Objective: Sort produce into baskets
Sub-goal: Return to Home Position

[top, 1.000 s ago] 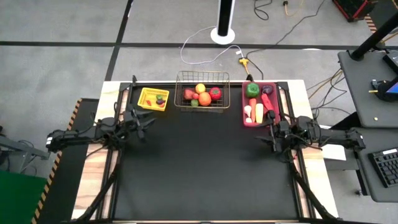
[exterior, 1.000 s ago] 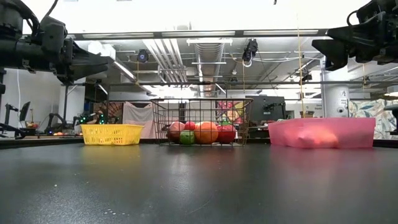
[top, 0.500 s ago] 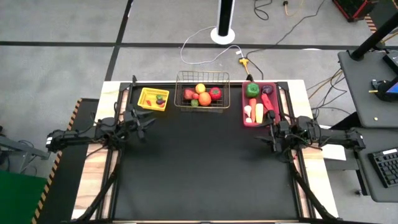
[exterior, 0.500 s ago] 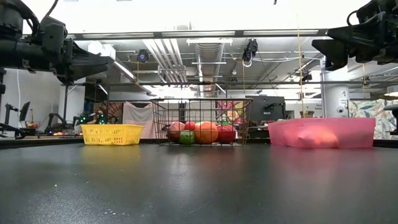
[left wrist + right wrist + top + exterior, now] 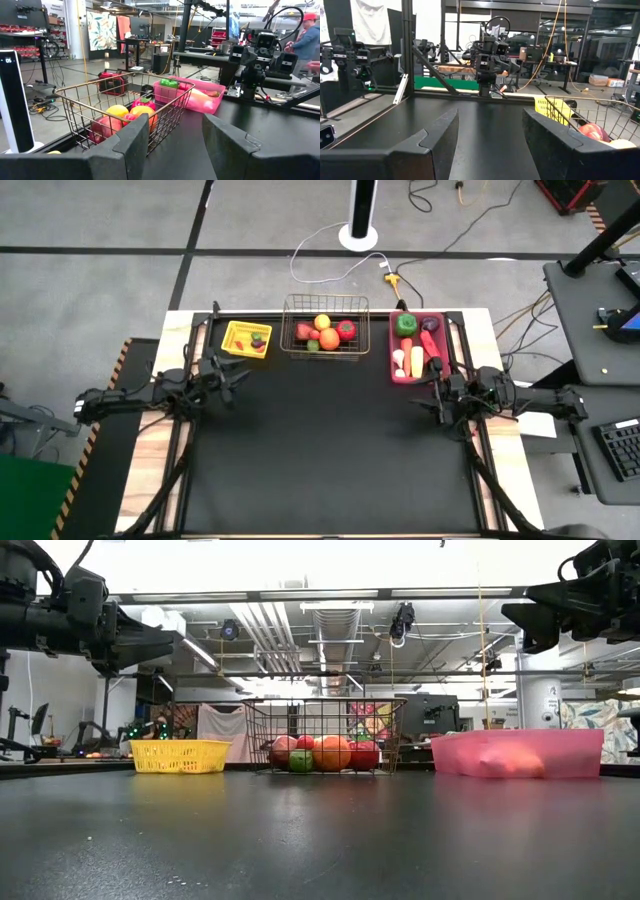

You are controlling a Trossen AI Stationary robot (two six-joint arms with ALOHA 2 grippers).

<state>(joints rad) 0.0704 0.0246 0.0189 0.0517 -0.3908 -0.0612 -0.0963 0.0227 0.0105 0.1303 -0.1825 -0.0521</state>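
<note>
While its two dark fingers stand apart with nothing between them, the left pincer [image 5: 236,377] hangs above the left edge of the black table [image 5: 330,450], near the small yellow plastic tray [image 5: 234,340]. The right pincer [image 5: 436,402], likewise spread and empty, hangs at the right edge, close to the magenta-pink plastic bin [image 5: 392,355]. Between tray and bin stands the bare metal wire basket [image 5: 325,297]. The red, orange, yellow, green and purple toy produce [image 5: 329,338] lies inside these three containers along the table's far side.
</note>
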